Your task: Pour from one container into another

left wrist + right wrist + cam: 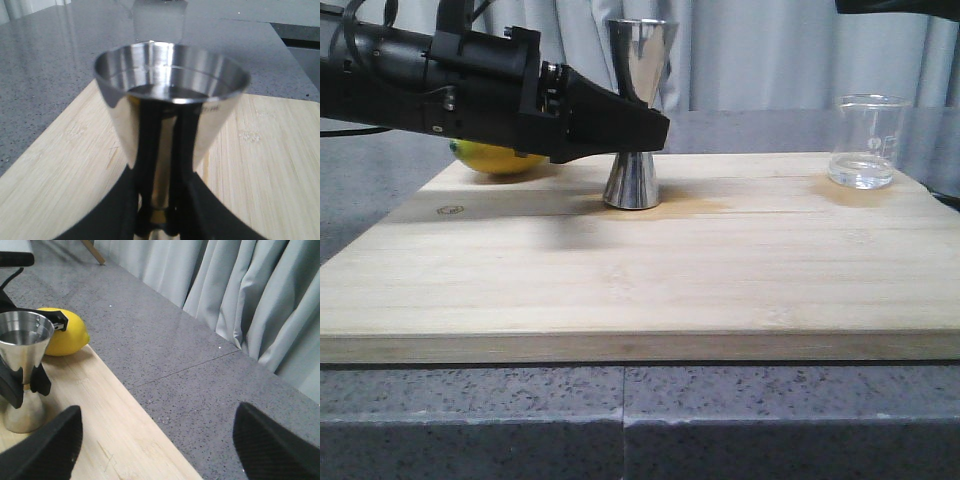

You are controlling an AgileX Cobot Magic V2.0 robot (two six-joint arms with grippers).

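Note:
The steel jigger (638,110) stands upright on the wooden board (620,290), at the back near the middle. Its upper cup (170,75) holds some clear liquid. My left gripper (655,130) reaches in from the left and is shut on the jigger's narrow waist; its black fingers (41,381) press both sides of the gold band (160,216). The glass beaker (865,142) stands alone at the board's back right corner with a little clear liquid in its bottom. My right gripper (160,450) hangs open over the board's far edge, holding nothing, well clear of the beaker.
A yellow lemon (498,158) lies behind the left arm at the board's back left, close to the jigger (25,370). Grey speckled counter (165,355) surrounds the board, and pale curtains (240,295) hang behind it.

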